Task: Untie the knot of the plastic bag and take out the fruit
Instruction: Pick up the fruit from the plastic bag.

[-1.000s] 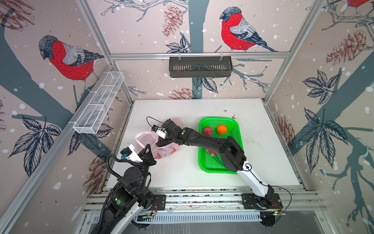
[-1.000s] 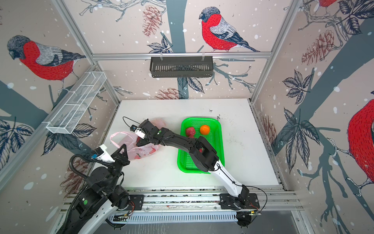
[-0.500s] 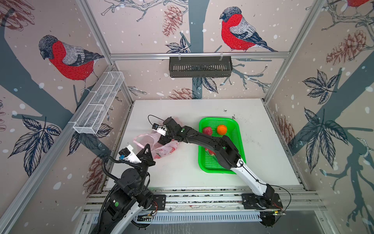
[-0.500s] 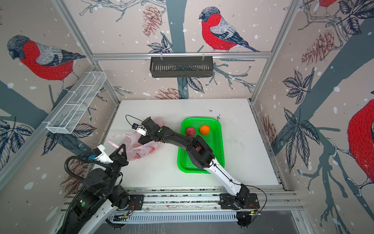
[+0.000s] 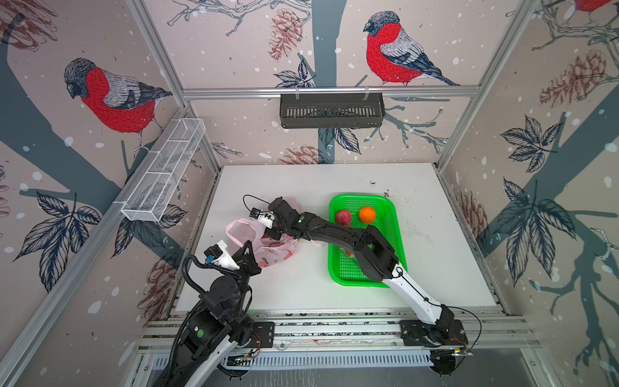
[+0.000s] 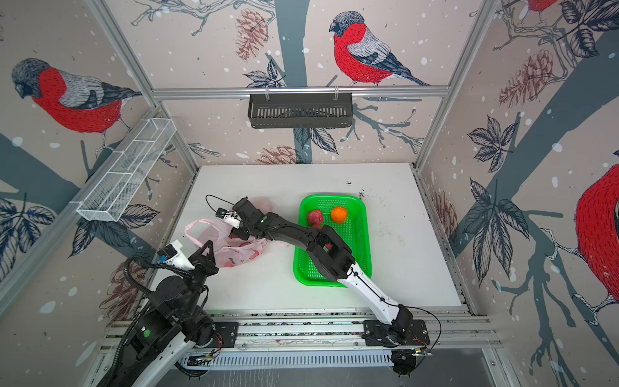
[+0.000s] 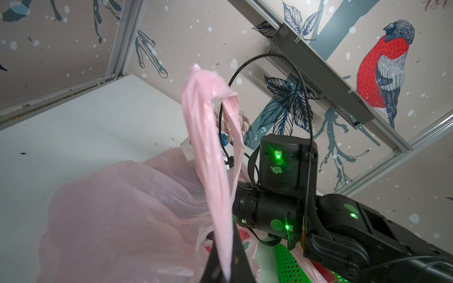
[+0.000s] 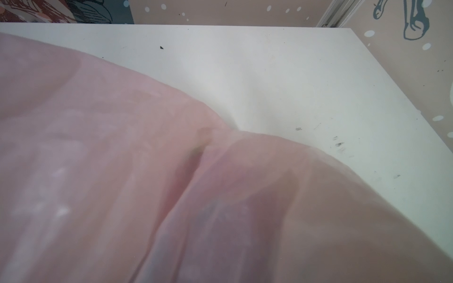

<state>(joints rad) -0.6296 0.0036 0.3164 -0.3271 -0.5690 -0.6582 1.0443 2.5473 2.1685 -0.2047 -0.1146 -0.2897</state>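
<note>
The pale pink plastic bag [image 5: 279, 256] [image 6: 243, 256] lies crumpled on the table, left of the green basket [image 5: 399, 234]. My left gripper [image 5: 249, 249] [image 7: 225, 269] is shut on one thin handle loop [image 7: 208, 127] and holds it up. A second loop [image 5: 234, 229] lies loose; no knot shows. My right gripper [image 5: 274, 234] reaches into the bag's mouth, and in the right wrist view pink film [image 8: 147, 183] hides its jaws. In both top views two fruit sit in the basket: a pinkish-red ball [image 5: 343, 217] [image 6: 315, 217] and an orange ball [image 5: 367, 214] [image 6: 339, 214].
The right arm stretches across the basket's near half and covers something red [image 5: 349, 253] there. A black slotted basket [image 5: 331, 110] hangs on the back wall. A white wire tray [image 5: 164, 174] hangs on the left wall. White table [image 5: 435, 254] lies to the basket's right.
The right arm has pushed a little further towards the bag's mouth. The left gripper has kept its hold on the handle loop and has stayed at about the same height.
</note>
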